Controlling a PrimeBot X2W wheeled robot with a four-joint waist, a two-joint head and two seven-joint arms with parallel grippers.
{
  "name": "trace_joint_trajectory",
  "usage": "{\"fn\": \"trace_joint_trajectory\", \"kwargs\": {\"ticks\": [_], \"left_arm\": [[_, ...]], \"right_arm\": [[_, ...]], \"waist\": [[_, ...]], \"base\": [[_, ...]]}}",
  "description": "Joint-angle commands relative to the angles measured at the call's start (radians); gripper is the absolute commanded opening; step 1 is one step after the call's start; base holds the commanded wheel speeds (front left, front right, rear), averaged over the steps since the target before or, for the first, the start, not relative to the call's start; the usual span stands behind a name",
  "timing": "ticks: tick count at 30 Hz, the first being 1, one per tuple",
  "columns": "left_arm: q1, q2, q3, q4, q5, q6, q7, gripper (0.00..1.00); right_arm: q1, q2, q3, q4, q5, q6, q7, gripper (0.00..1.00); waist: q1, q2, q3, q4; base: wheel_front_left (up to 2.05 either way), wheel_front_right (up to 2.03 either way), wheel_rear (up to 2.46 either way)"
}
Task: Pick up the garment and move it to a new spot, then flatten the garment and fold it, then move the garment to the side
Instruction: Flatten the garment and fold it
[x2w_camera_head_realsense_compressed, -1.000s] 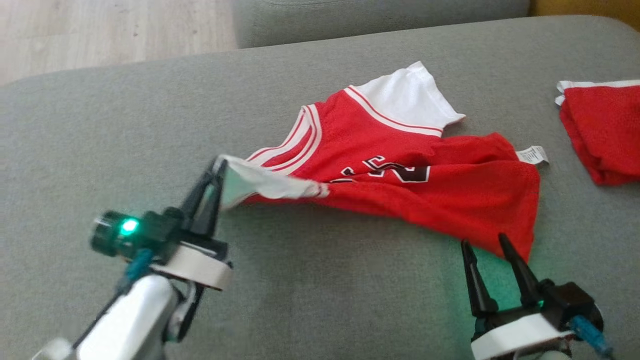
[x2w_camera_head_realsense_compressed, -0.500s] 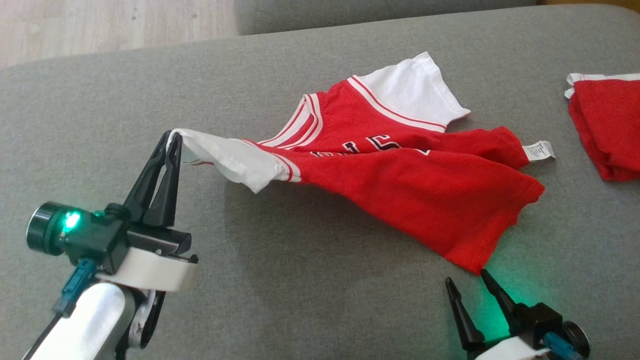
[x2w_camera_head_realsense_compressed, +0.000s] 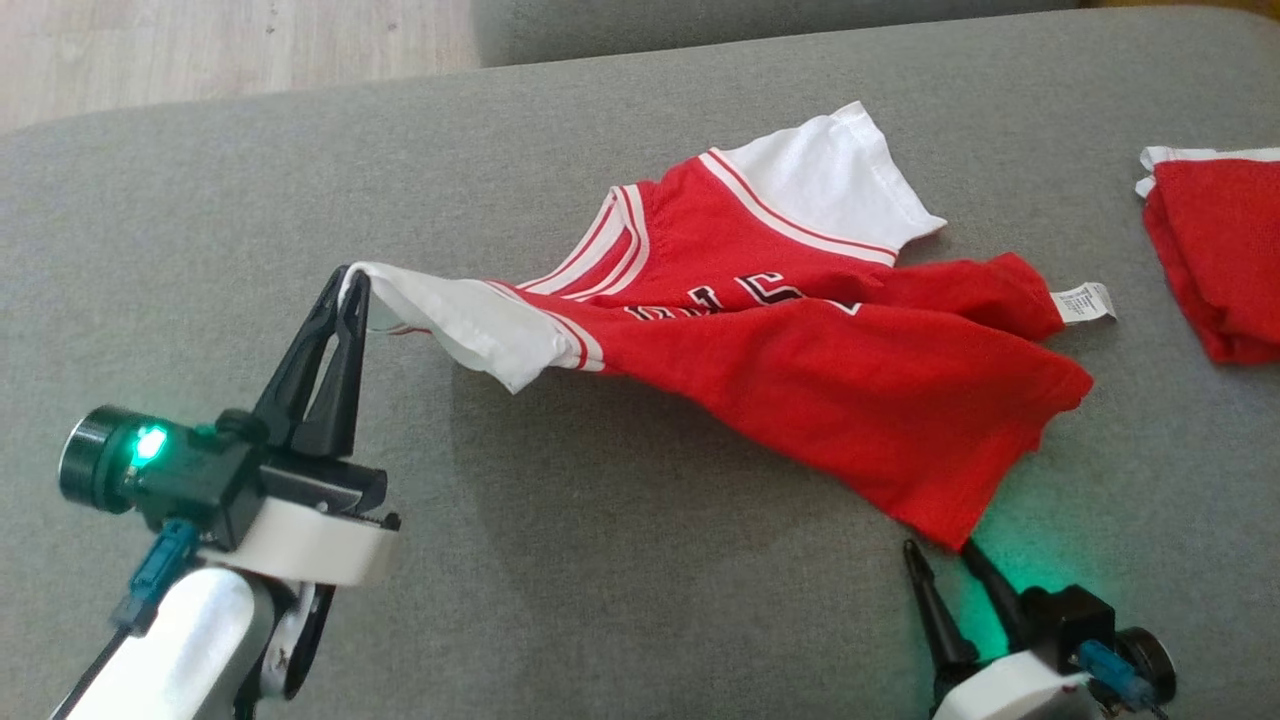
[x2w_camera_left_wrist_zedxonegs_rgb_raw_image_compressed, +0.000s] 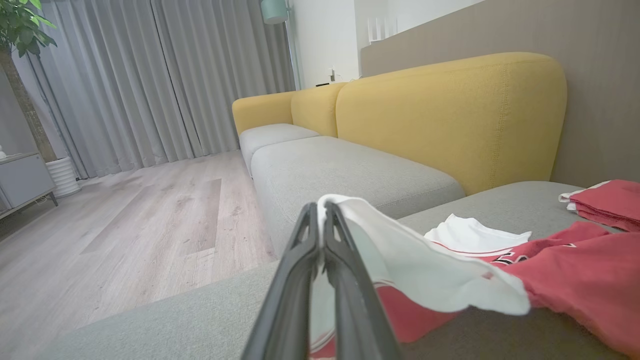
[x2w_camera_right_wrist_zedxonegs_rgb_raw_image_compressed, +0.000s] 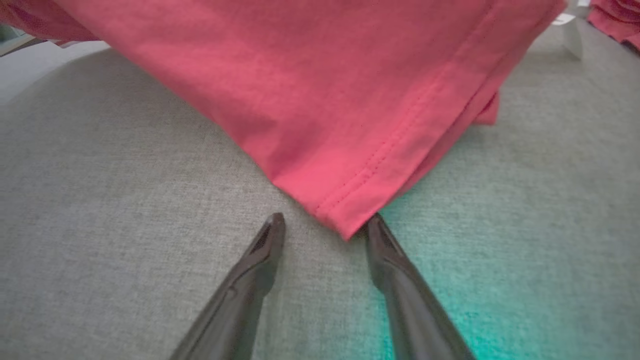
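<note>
Across mid-frame, the red-and-white basketball jersey (x2w_camera_head_realsense_compressed: 800, 380) lies rumpled on the grey sofa cushion (x2w_camera_head_realsense_compressed: 600, 600). The left gripper (x2w_camera_head_realsense_compressed: 350, 280) is clamped on its white sleeve. At lower right, the right gripper (x2w_camera_head_realsense_compressed: 940, 548) gapes astride the stitched hem corner. Closing short, it may miss that corner: the cloth is thin and limp, the cushion coarsely woven.
</note>
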Motion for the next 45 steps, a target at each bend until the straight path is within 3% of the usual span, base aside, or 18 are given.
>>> {"fn": "trace_joint_trajectory", "kwargs": {"ticks": [1,8,17,22,29,34,39,45], "left_arm": [[-0.052,0.029,0.047,-0.022,0.002,0.000,0.002,0.00],[-0.054,0.031,0.051,-0.014,-0.002,-0.004,-0.017,0.00],[-0.106,0.074,0.080,-0.035,-0.013,-0.047,-0.033,0.00],[-0.199,0.094,0.097,-0.058,-0.029,-0.100,-0.018,0.00],[-0.415,0.106,0.132,-0.075,-0.086,-0.204,0.039,0.00],[-0.602,0.071,0.127,0.015,-0.135,-0.279,0.100,0.00],[-0.762,0.017,0.084,0.216,-0.155,-0.344,0.159,0.00],[-0.968,-0.042,0.013,0.440,-0.103,-0.384,0.162,0.00]], "right_arm": [[-0.016,-0.004,0.029,-0.007,0.007,-0.001,-0.004,0.00],[-0.017,-0.022,-0.002,-0.081,-0.006,-0.001,-0.004,0.00],[-0.020,-0.062,-0.132,-0.403,0.037,-0.001,-0.004,0.00],[-0.073,-0.129,-0.212,-0.526,0.066,-0.001,0.006,0.00],[-0.269,-0.244,-0.270,-0.642,0.133,-0.001,0.132,0.00],[-0.471,-0.308,-0.219,-0.562,0.172,-0.001,0.194,0.00],[-0.683,-0.320,-0.111,-0.340,0.261,-0.001,0.255,0.00],[-0.934,-0.321,-0.029,-0.104,0.323,-0.001,0.253,0.00]], "waist": [[0.0000,0.0000,-0.002,0.003],[0.0000,0.0000,-0.022,0.001],[0.0000,0.0000,-0.109,-0.007],[0.0000,0.0000,-0.158,0.000],[0.0000,0.0000,-0.197,-0.002],[0.0000,0.0000,-0.196,-0.002],[0.0000,0.0000,-0.156,0.009],[0.0000,0.0000,-0.009,0.040]], "base": [[0.00,0.00,0.00],[0.00,0.00,0.00],[0.00,0.00,0.00],[0.00,0.00,0.00],[0.00,0.00,0.00],[0.00,0.00,0.00],[0.00,0.00,0.00],[0.00,0.00,0.00]]}}
